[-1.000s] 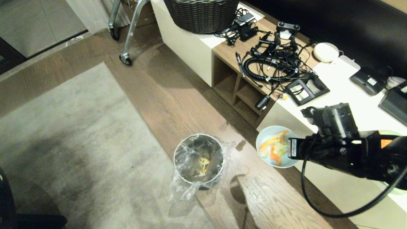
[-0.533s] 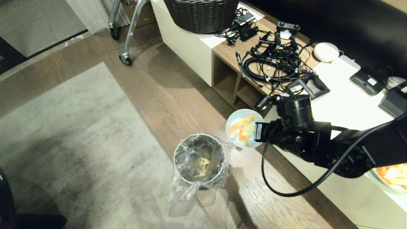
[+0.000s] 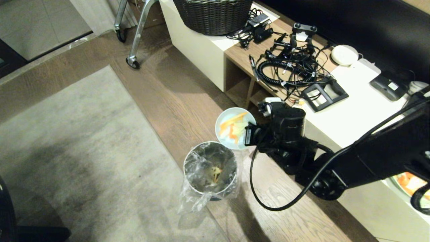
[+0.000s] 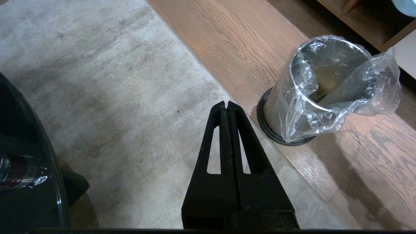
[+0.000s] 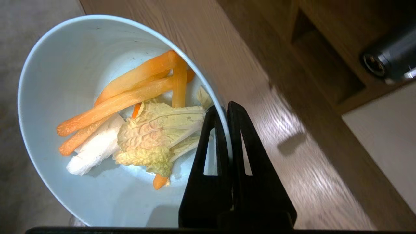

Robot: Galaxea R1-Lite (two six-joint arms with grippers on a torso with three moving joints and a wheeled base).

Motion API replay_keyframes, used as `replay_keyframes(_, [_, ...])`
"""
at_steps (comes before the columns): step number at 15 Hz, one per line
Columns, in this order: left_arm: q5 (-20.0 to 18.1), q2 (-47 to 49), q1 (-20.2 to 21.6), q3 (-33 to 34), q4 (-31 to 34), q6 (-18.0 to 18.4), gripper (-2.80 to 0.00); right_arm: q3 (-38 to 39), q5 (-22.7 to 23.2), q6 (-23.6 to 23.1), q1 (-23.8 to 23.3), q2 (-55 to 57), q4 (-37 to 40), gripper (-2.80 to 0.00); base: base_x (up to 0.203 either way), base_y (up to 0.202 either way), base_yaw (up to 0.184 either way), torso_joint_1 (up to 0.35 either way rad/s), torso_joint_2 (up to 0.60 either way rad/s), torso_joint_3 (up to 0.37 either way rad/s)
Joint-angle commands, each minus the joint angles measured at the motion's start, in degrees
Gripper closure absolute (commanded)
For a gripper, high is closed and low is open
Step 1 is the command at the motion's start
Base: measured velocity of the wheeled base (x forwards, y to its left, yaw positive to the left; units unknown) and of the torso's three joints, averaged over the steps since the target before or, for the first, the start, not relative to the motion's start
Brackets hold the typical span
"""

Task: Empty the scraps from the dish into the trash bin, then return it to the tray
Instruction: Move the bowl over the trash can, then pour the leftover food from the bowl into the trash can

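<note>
1. The dish (image 3: 235, 127) is up in the air, just beside the trash bin (image 3: 210, 168) and a bit behind it. It is not over the bin's open top yet, so I think it needs to go a little closer before it tips.
2. The scraps (image 5: 136, 123) are inside the dish: orange strips, a pale leafy piece and a white bit. The dish leans only a little, so they do not slide out.
3. The right end effector (image 5: 227, 110) pinches the dish's rim, one finger inside and one outside. Its jaws are almost closed because the rim is thin. This edge hold leaves the bowl's mouth free for pouring.
4. The bin stands on the wood floor (image 3: 188, 101) by a grey rug (image 3: 74, 141). Its clear liner (image 4: 373, 84) folds over the rim, and some scraps already lie at the bottom.
5. The left end effector (image 4: 227, 107) hangs over the rug with its jaws pressed together and nothing in them. It is out of the way.
6. The tray is only partly in view.
</note>
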Motion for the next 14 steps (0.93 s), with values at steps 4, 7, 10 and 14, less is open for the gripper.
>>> replay_keyframes(4, [0.07,-0.02,0.00,0.00,-0.02,-0.02,0.00,-0.05,0.37,-8.93,0.43,7.80,-14.61,0.00,0.000,0.000,0.000,0.000,0.00,0.000])
replay_keyframes(7, [0.07,-0.02,0.00,0.00,-0.02,-0.02,0.00,-0.14,2.95,-13.42,0.53,10.05,-20.54,0.00,0.000,0.000,0.000,0.000,0.00,0.000])
replay_keyframes(10, [0.07,-0.02,0.00,0.00,-0.02,-0.02,0.00,-0.14,3.49,-17.18,0.61,11.80,-25.02,0.00,0.000,0.000,0.000,0.000,0.00,0.000])
replay_keyframes(14, [0.07,-0.02,0.00,0.00,-0.02,-0.02,0.00,-0.05,3.58,-21.10,1.48,12.93,-28.88,0.00,0.000,0.000,0.000,0.000,0.00,0.000])
